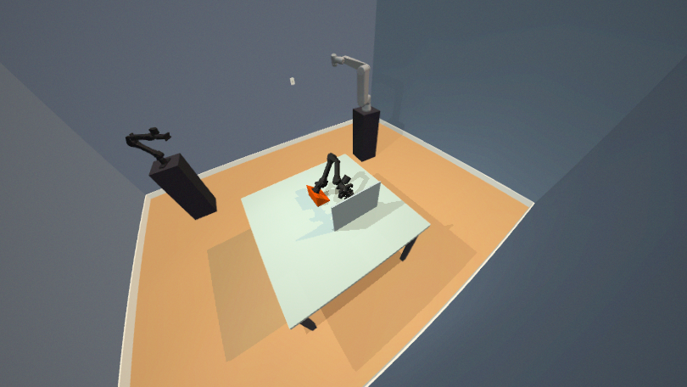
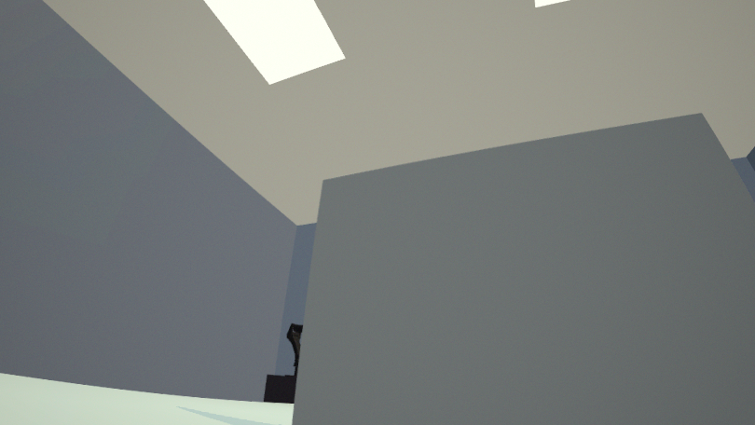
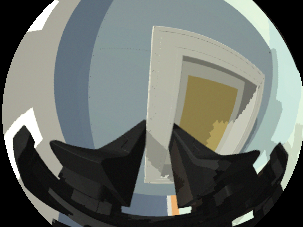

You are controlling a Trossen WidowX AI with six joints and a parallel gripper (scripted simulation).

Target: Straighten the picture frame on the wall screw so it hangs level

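The picture frame has a pale border around a yellow-brown picture. In the wrist view it hangs tilted on the grey wall panel. My gripper is shut on the frame's pale border, one dark finger on each side of it. In the top view the black arm reaches from its orange base to the far side of the panel, which hides the frame. The exterior view shows only the panel's bare back. The screw and the notched strip are hidden.
The panel stands upright on a pale green table. A black pedestal with a black arm stands at the left. Another pedestal with a grey arm stands behind the table.
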